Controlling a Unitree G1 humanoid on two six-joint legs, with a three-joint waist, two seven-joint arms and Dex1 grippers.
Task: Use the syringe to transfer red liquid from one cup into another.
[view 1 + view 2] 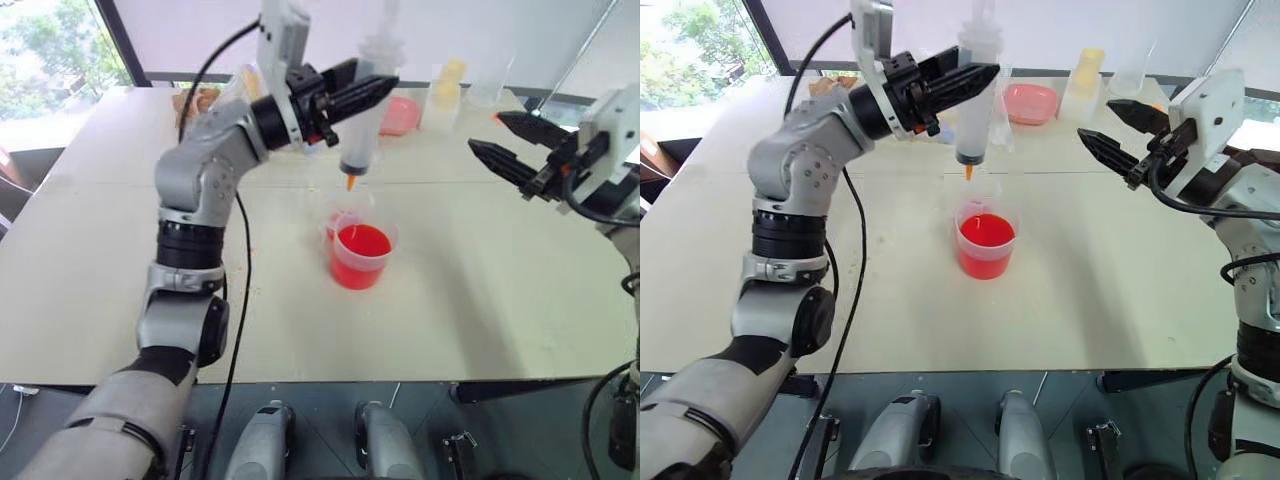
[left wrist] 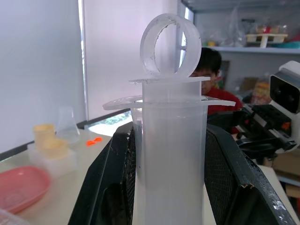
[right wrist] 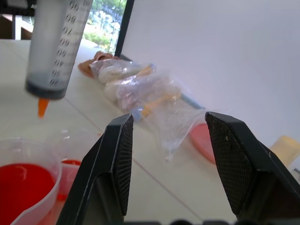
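My left gripper is shut on the barrel of the syringe and holds it upright, with its orange tip pointing down above the cups. The plunger seal sits low in the barrel, and I see no red liquid inside. The wide cup stands mid-table, holding red liquid. The smaller clear cup stands just behind it, touching or nearly touching, with a little red at its base. My right gripper hovers open to the right of the syringe, its fingers empty.
At the table's far side lie a pink dish, yellow-lidded containers, a clear flask and plastic bags. A person sits beyond the table. The table's front edge is near me.
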